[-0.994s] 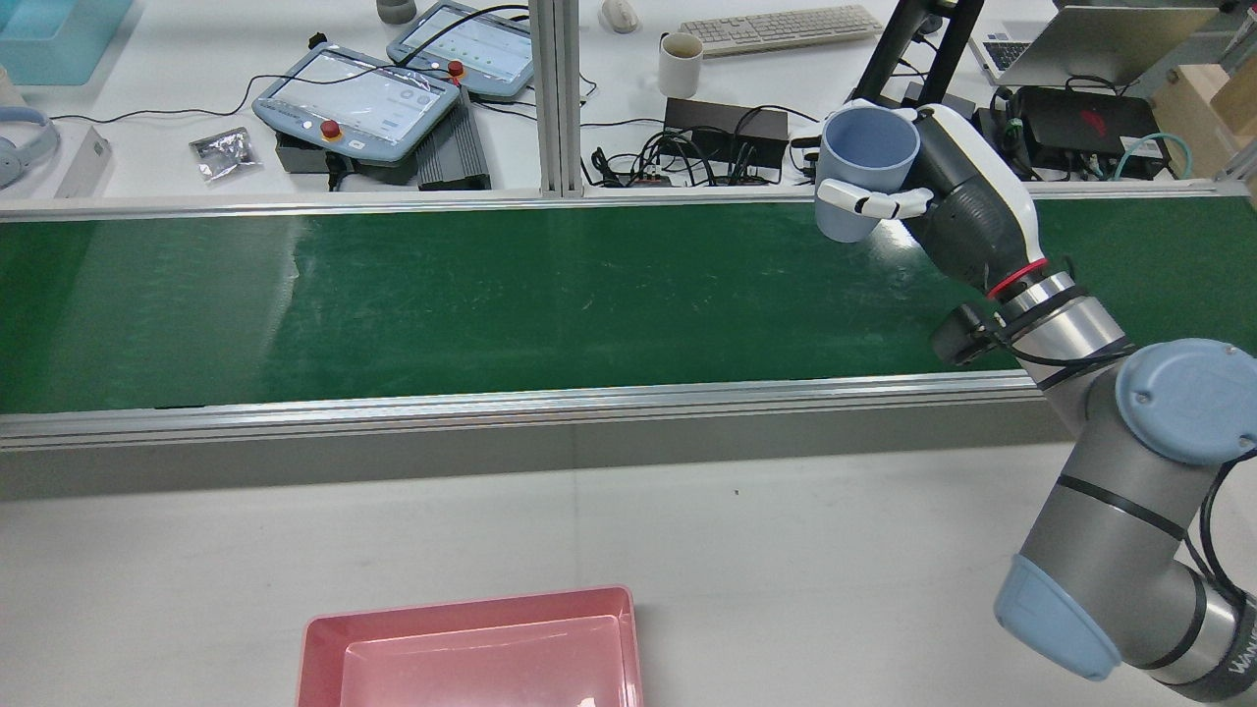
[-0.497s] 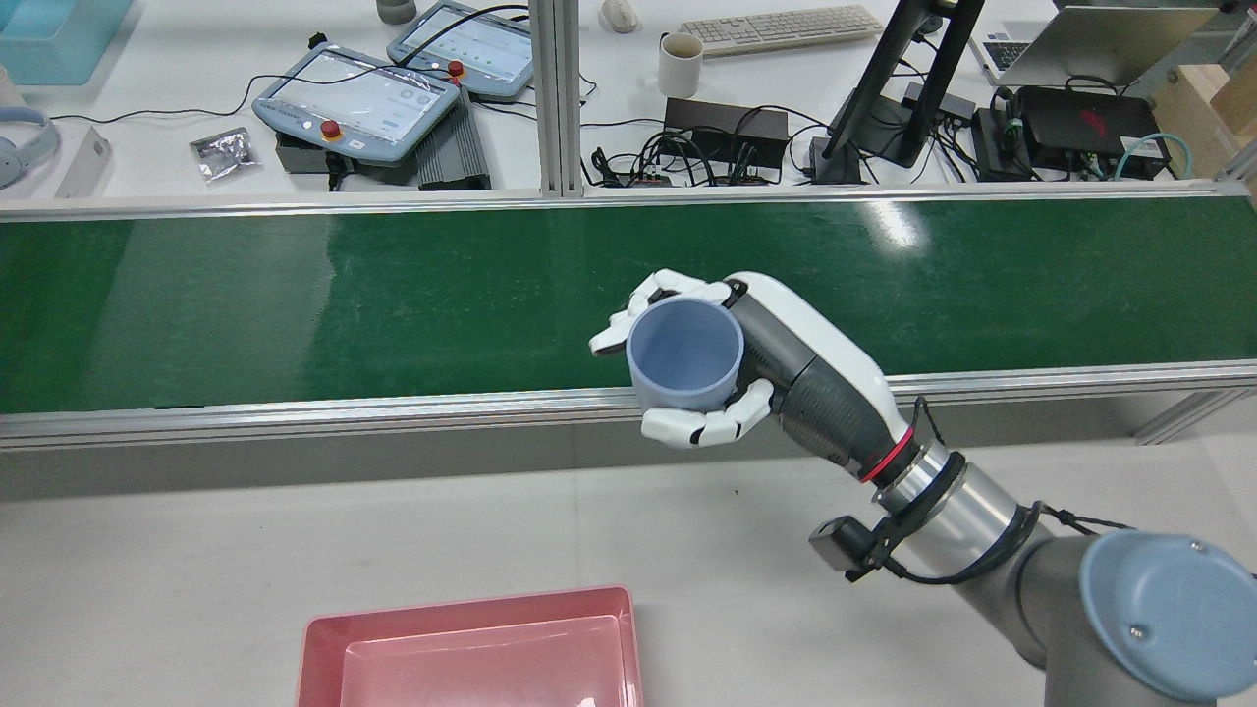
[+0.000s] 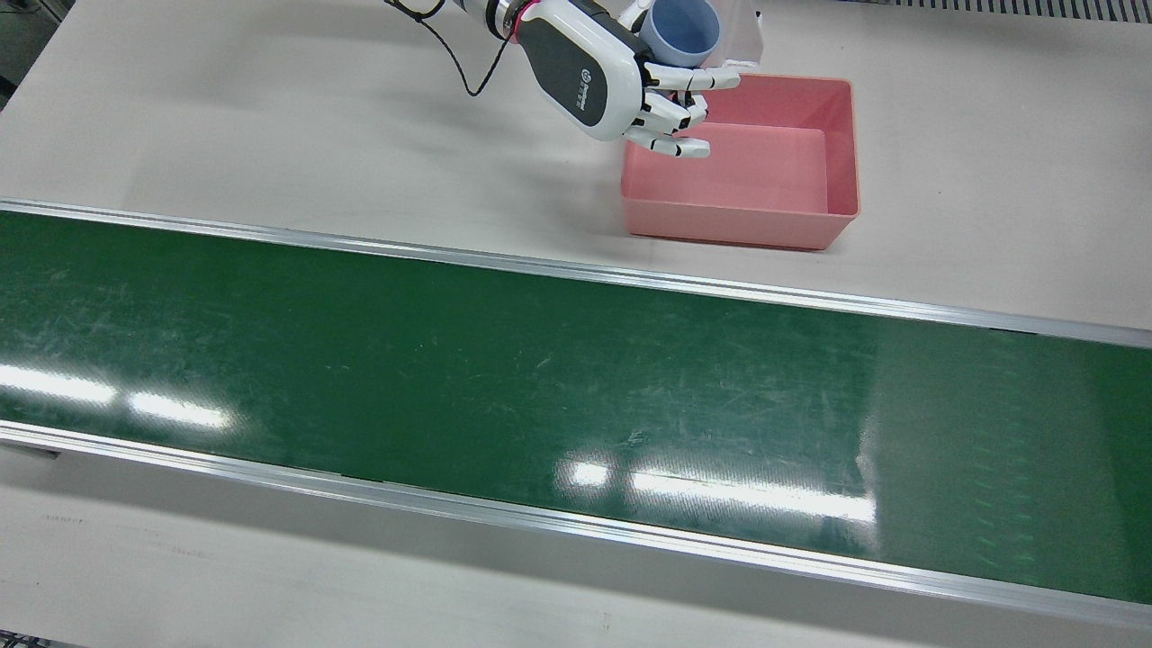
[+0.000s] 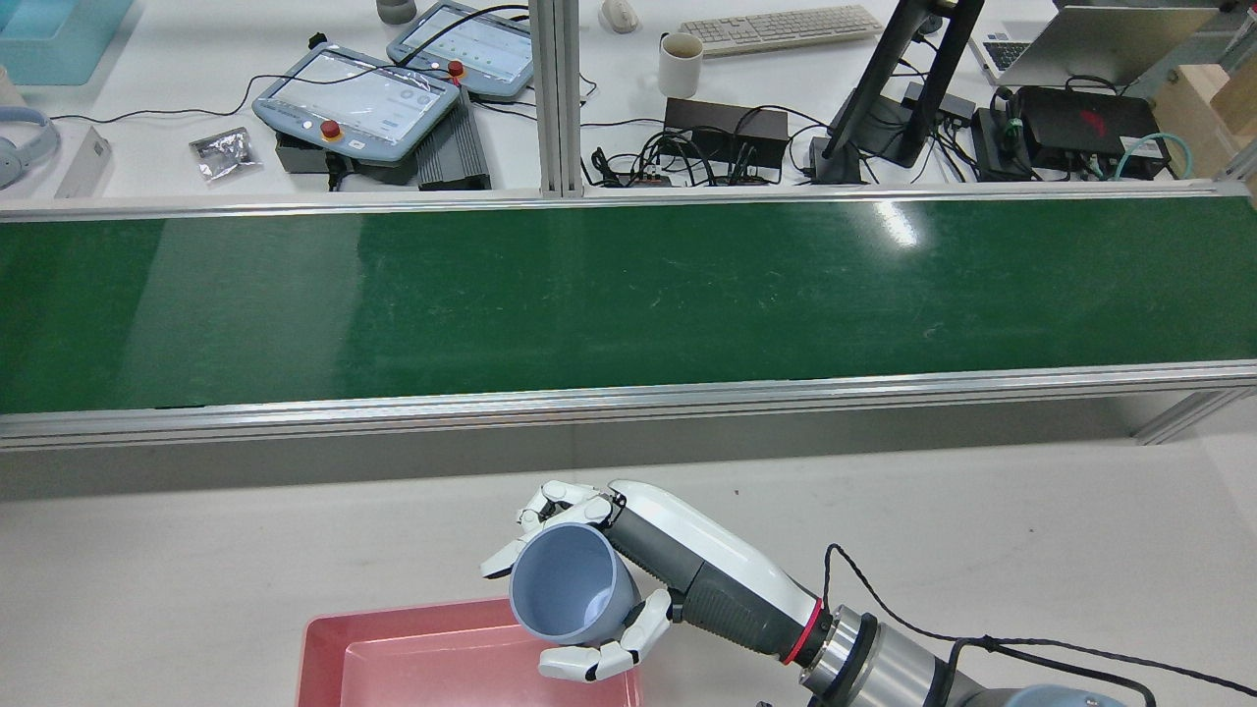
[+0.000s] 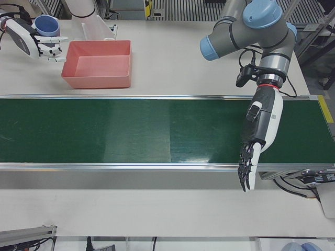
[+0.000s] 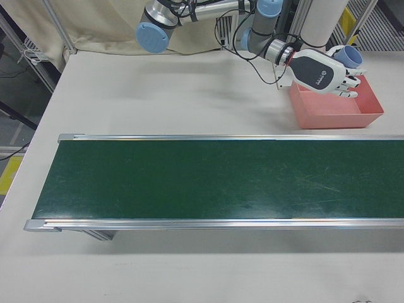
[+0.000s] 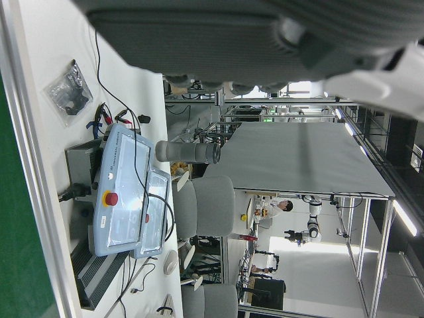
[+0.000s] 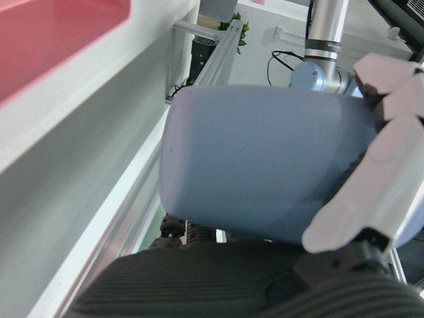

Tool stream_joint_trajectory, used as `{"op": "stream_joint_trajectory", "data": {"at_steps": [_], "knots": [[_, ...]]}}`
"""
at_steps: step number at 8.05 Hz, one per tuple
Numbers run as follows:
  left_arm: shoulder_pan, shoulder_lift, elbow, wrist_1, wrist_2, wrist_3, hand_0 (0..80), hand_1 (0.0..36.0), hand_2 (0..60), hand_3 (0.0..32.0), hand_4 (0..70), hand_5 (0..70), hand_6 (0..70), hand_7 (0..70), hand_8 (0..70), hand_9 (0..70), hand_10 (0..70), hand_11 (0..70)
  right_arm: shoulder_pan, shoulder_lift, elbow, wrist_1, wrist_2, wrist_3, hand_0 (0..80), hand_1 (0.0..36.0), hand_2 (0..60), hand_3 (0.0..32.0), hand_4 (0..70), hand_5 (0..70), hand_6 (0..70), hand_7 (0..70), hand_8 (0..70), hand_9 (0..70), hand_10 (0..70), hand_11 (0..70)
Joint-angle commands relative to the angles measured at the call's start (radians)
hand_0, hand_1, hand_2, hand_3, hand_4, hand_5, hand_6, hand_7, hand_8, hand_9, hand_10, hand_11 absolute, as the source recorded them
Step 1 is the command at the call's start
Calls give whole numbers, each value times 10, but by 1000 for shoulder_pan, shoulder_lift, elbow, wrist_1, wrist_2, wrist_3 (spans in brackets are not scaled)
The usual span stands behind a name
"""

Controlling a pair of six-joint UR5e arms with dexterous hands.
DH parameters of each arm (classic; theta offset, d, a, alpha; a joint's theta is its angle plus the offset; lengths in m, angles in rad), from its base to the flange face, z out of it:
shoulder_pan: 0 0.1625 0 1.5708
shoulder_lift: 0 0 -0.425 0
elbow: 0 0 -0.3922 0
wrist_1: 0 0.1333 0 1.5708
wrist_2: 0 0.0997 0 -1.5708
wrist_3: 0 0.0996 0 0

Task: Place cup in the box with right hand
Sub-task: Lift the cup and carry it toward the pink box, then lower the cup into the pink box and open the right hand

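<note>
My right hand (image 4: 678, 574) is shut on a pale blue cup (image 4: 565, 594), fingers wrapped round its wall. The cup is tilted, its opening toward the rear camera, and hangs over the pink box's (image 4: 442, 607) edge nearest the arm. The front view puts the cup (image 3: 684, 27) and right hand (image 3: 589, 72) above the far left corner of the box (image 3: 729, 220). Up close, the cup (image 8: 265, 172) fills the right hand view, with the box (image 8: 53, 40) at upper left. My left hand (image 5: 256, 141) hangs open over the belt's near edge, far from the box (image 5: 97, 81).
The green conveyor belt (image 4: 628, 295) with aluminium rails runs across the table between the box and the operators' desk. Teach pendants (image 4: 358, 98), a mug (image 4: 680, 64), cables and a monitor stand (image 4: 889, 88) lie beyond the belt. The box holds nothing.
My right hand carried the cup from above the belt's far right, back across the belt, to just over the box's edge. The cup tipped more toward the rear camera.
</note>
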Motion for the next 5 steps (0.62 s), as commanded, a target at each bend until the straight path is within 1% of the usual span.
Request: {"op": "stream_joint_trajectory", "data": {"at_steps": [1,2,3,4,5], "knots": [[0,0,1,0,0,0,0,0,0,0,0,0,0,0,0,0,0,0,-50,4,-101,17,0,-11,354,223,600,0,123,61,151,599,283,482,48,78],[0,0,1,0,0,0,0,0,0,0,0,0,0,0,0,0,0,0,-50,2,-106,50,0,-9,379,218,600,0,23,39,70,281,64,149,0,0],[0,0,0,0,0,0,0,0,0,0,0,0,0,0,0,0,0,0,-52,4,-106,69,1,-9,406,220,536,0,12,28,15,36,0,0,0,0],[0,0,0,0,0,0,0,0,0,0,0,0,0,0,0,0,0,0,-50,4,-106,71,1,-9,446,205,384,0,3,30,3,0,0,0,0,0],[0,0,0,0,0,0,0,0,0,0,0,0,0,0,0,0,0,0,-50,4,-106,72,0,-9,458,183,270,0,9,28,0,0,0,0,0,0]]}}
